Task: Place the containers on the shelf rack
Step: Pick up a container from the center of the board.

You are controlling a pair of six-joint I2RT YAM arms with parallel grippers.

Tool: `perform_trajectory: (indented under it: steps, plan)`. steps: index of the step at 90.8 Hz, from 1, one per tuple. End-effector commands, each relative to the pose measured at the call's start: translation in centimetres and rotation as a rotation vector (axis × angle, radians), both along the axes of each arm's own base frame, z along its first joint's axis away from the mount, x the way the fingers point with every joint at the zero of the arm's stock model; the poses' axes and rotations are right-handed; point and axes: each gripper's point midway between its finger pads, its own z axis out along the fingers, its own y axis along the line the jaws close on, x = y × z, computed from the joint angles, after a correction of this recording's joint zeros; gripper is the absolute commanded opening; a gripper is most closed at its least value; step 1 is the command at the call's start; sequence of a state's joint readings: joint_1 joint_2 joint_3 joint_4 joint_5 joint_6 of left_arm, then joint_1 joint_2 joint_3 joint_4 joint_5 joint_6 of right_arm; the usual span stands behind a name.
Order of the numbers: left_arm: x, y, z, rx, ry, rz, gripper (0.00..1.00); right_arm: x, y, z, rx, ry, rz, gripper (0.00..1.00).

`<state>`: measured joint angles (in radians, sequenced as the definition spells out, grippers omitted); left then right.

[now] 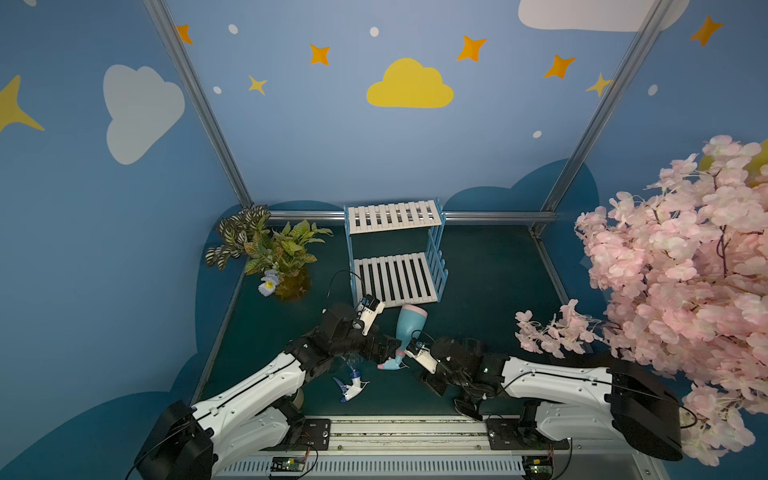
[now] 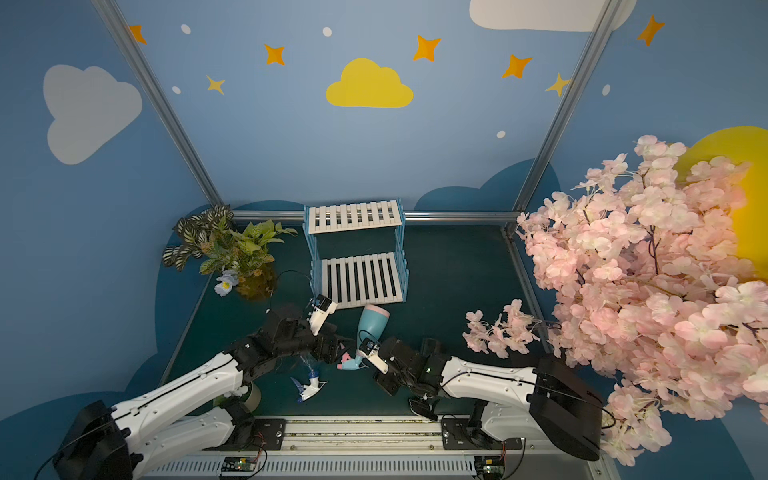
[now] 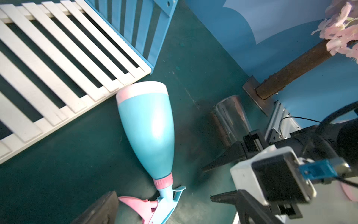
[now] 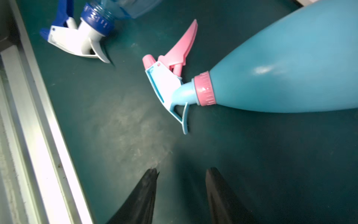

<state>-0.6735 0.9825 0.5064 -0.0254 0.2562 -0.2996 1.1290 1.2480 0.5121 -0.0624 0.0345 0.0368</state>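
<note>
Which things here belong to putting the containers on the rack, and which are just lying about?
Job: light blue spray bottle, clear spray bottle, smoky bottle, shelf rack.
Lying about: potted plants, pink blossom tree.

The shelf rack (image 1: 392,216) stands upright at the back of the table (image 1: 498,291), with two white slatted tiers between light blue picket sides. Just in front of its lower tier, the light blue bottle (image 1: 409,328) lies on its side. Its pink-rimmed base is toward the rack and its pink trigger head points away. The clear bottle (image 1: 353,382), with a white and blue nozzle, lies nearer the table's front edge. The smoky dark bottle (image 3: 230,118) lies on its side near the blue one.
</note>
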Motion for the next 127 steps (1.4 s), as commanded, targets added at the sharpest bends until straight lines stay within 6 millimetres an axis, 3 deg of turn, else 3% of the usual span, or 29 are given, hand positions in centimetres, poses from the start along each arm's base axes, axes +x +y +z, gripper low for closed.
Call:
perform_trajectory:
  steps: [1,24,41,61,76,83,102,115,127]
  plan:
    - [0.5,1.3,0.2,0.001,-0.063,0.071,0.99,0.7,1.8,0.6,0.035,-0.033,0.052,0.46]
    - [0.7,4.8,1.3,0.0,-0.152,0.228,1.0,1.1,2.9,-1.3,0.034,0.014,0.073,0.39]
    - [0.4,5.9,2.2,-0.005,-0.19,0.253,1.0,1.8,3.7,-2.6,0.039,0.065,0.065,0.29]
    - [0.2,6.2,3.2,-0.02,-0.205,0.258,1.0,1.9,3.9,-3.1,0.042,0.096,0.082,0.19]
    - [0.2,6.3,4.1,-0.02,-0.222,0.252,1.0,1.5,4.0,-3.3,0.023,0.109,0.107,0.0]
    - [0.1,6.2,4.7,-0.018,-0.234,0.24,1.0,1.6,4.3,-2.9,0.029,0.104,0.107,0.0]
    - [-0.6,6.2,8.6,0.023,-0.337,0.166,1.0,1.8,4.3,1.3,0.102,0.126,0.063,0.0]
    - [-1.4,6.1,10.9,0.08,-0.447,0.07,1.0,2.6,4.5,7.2,0.247,0.241,-0.006,0.0]
    - [-1.1,5.5,12.3,0.057,-0.471,0.055,1.0,4.7,3.3,10.3,0.335,0.402,-0.15,0.0]
